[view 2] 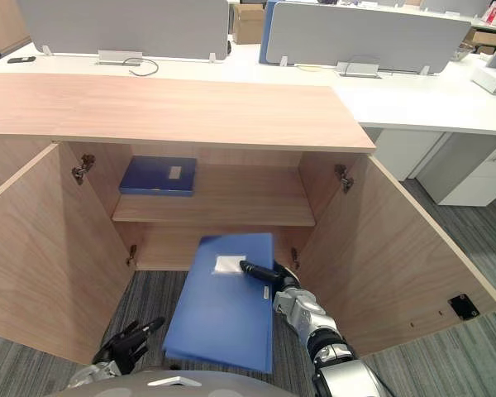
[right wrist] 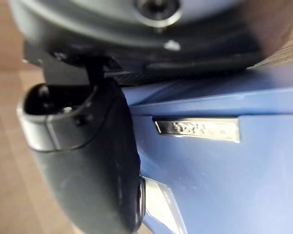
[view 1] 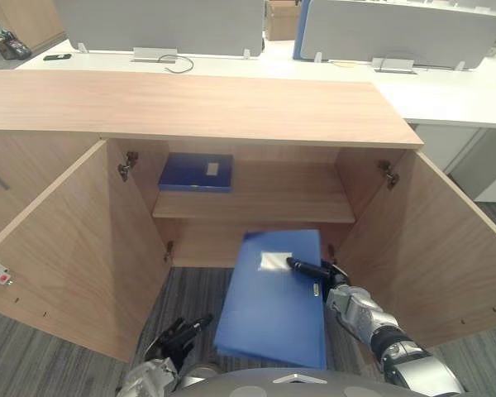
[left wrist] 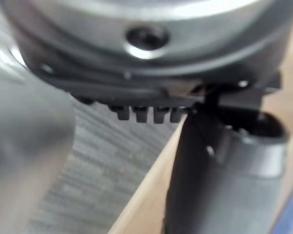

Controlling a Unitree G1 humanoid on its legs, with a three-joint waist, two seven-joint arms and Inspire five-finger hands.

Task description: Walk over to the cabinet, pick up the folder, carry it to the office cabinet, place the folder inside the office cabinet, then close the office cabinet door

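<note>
Two doors of the office cabinet (view 1: pixel 198 107) stand wide open, the left door (view 1: pixel 74 248) and the right door (view 1: pixel 430 248) each swung out towards the near side; metal hinges (view 1: pixel 128 164) show at the upper inner corners. Inside, a single shelf (view 1: pixel 289 203) splits the cabinet into an upper and a lower compartment; a second folder (view 1: pixel 194 172), dark blue, lies flat on the left part of that shelf, with a small white label (view 1: pixel 212 169) whose writing is too small to read.

The folder (view 1: pixel 269 314), lighter blue, is held in front of the lower compartment, tilted, its far end at the opening just under the shelf and its near end out over the grey carpet (view 1: pixel 190 289); a white tag (view 1: pixel 274 260) on its upper face shows no legible text. The right hand (view 1: pixel 335 279) grips the folder at its right edge, the thumb laid across the top face and pointing left towards the tag, the fingers hidden beneath. In the right wrist view a narrow metal plate (right wrist: pixel 198 129) sits on the blue cover; its print is blurred and unreadable.

The left hand (view 1: pixel 175 337) hangs low at the near left, by the left door, fingers loosely spread and holding nothing.

Beyond the cabinet runs a white counter (view 1: pixel 446 91) with grey partition screens (view 1: pixel 161 25).
</note>
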